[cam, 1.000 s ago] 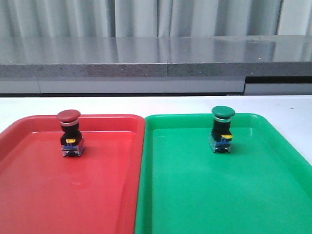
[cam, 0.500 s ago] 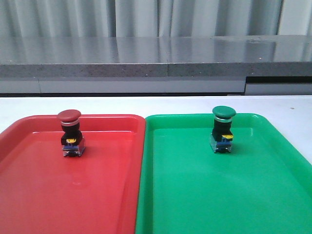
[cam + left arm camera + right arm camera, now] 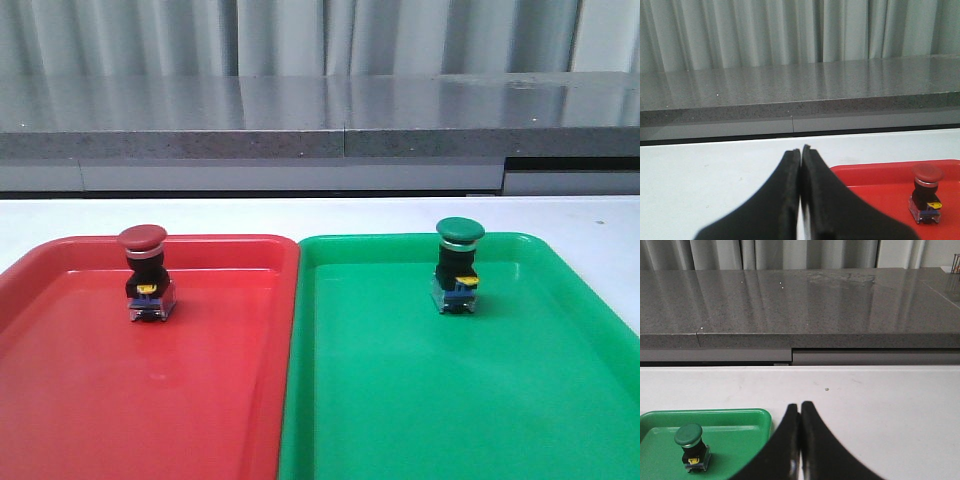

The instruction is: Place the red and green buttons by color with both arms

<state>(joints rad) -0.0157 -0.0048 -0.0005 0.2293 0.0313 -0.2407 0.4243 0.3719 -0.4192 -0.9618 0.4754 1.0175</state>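
The red button (image 3: pixel 144 271) stands upright in the red tray (image 3: pixel 60 400), near its far left part; the left wrist view shows the same red button (image 3: pixel 926 194). Upright in the green tray (image 3: pixel 560 400), toward its far side, stands the green button (image 3: pixel 457 262), seen again as the green button (image 3: pixel 692 446) in the right wrist view. My left gripper (image 3: pixel 801 150) is shut with nothing in it, held over the white table beside the red tray (image 3: pixel 875 182). My right gripper (image 3: pixel 800 406) is likewise shut and empty, beside the green tray (image 3: pixel 740 432). Neither arm appears in the front view.
The two trays lie side by side on a white table (image 3: pixel 320 212), touching along their inner rims. A grey stone counter (image 3: pixel 320 115) runs behind the table, with curtains beyond it.
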